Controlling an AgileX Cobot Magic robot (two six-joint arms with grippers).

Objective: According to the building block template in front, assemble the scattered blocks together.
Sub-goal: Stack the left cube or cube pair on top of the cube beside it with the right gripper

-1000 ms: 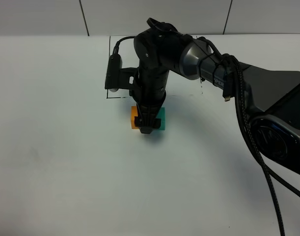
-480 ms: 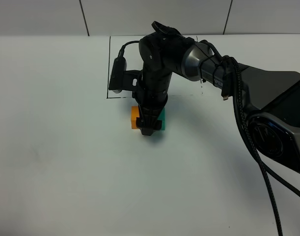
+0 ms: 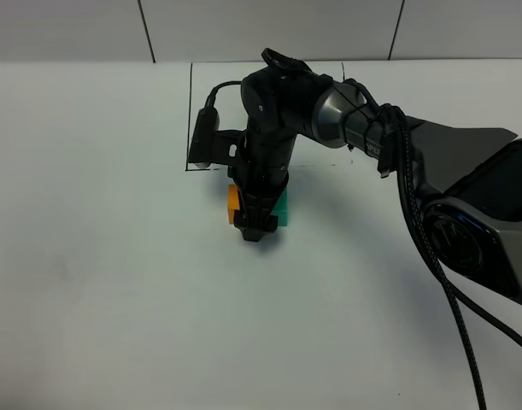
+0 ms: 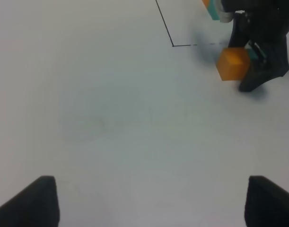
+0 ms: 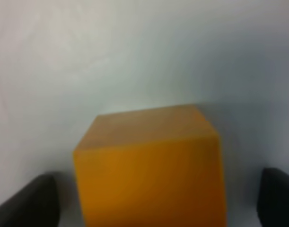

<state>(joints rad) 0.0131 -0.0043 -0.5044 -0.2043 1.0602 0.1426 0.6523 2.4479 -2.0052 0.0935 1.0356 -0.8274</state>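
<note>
The loose orange cube [image 3: 232, 205] and the teal-green cube [image 3: 283, 207] lie side by side just in front of the black-lined rectangle [image 3: 191, 111]. My right gripper [image 3: 256, 229] points down at them and hides where they meet. In the right wrist view the orange cube [image 5: 149, 165] fills the space between the open fingertips of my right gripper [image 5: 158, 198], with a gap on each side. The template shows only as an orange-teal sliver [image 4: 213, 12] in the left wrist view; in the high view the arm hides it. My left gripper [image 4: 156, 201] is open and empty.
The right arm's cable and base [image 3: 466, 248] fill the right side of the high view. In the left wrist view, white tabletop [image 4: 111, 118] lies between my left gripper and the orange cube [image 4: 233, 63].
The right arm has shifted slightly and its gripper now covers more of the orange cube. The cubes have barely moved.
</note>
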